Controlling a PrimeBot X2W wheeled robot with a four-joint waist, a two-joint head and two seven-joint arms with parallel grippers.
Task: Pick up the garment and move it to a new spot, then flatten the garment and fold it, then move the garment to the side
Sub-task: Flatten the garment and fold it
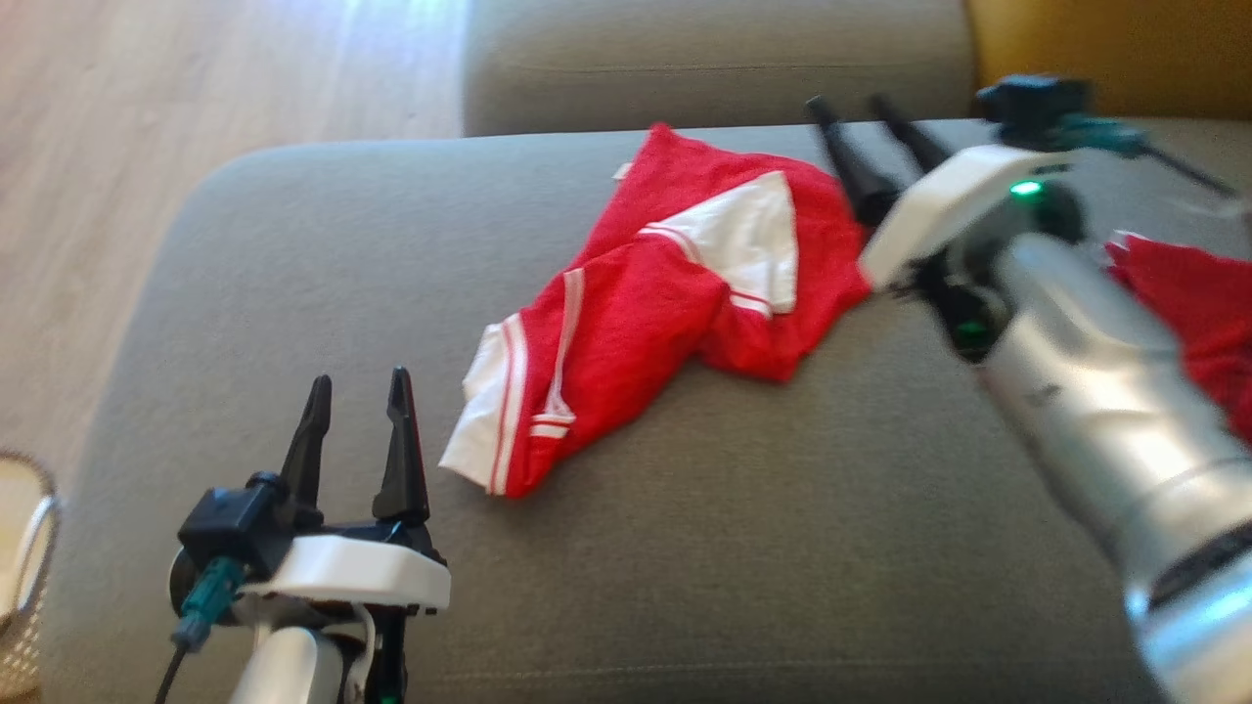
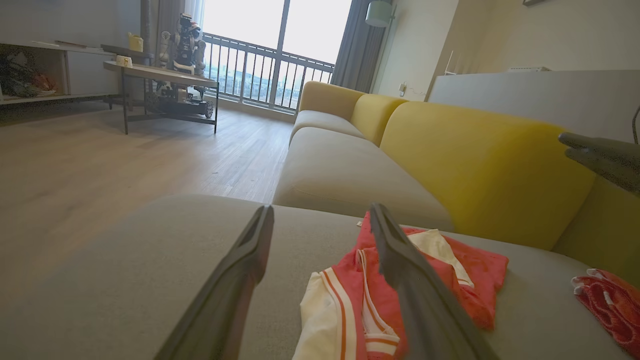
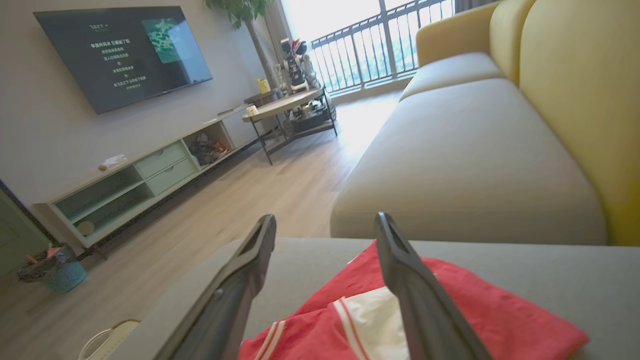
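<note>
**Grippers open over a crumpled red garment on a grey sofa seat**

Right gripper [image 1: 846, 106]: the two long dark fingers stand wide apart with nothing clamped between them. In the right wrist view the right gripper [image 3: 325, 217] has its fingers spread above the garment [image 3: 465, 310]. Motion blur hides whether a finger brushes the cloth.

Left gripper [image 1: 357, 440]: fully spread and empty, hovering over bare upholstery near the garment's [image 1: 636, 323] white-hemmed corner, apart from it. The left wrist view shows the left gripper [image 2: 321, 207] with its fingers parted and the garment [image 2: 475, 270] behind the right-hand one.

Garment: soft red knit with white panels and thin red-and-white stripes. It lies bunched and partly folded over itself in the middle of the sofa seat [image 1: 782, 548], a broad cushion of fine-woven grey fabric with rounded edges. A yellow backrest [image 2: 480, 165] rises behind it. A second red cloth [image 1: 1193, 303] lies well to the right.

Right arm: its silver forearm reaches diagonally from the lower right, fingers pointing up and leftward. Left arm: low at the lower left, fingers pointing straight ahead. A woven basket [image 1: 24, 548] stands beside the sofa on the wooden floor [image 1: 147, 98].
</note>
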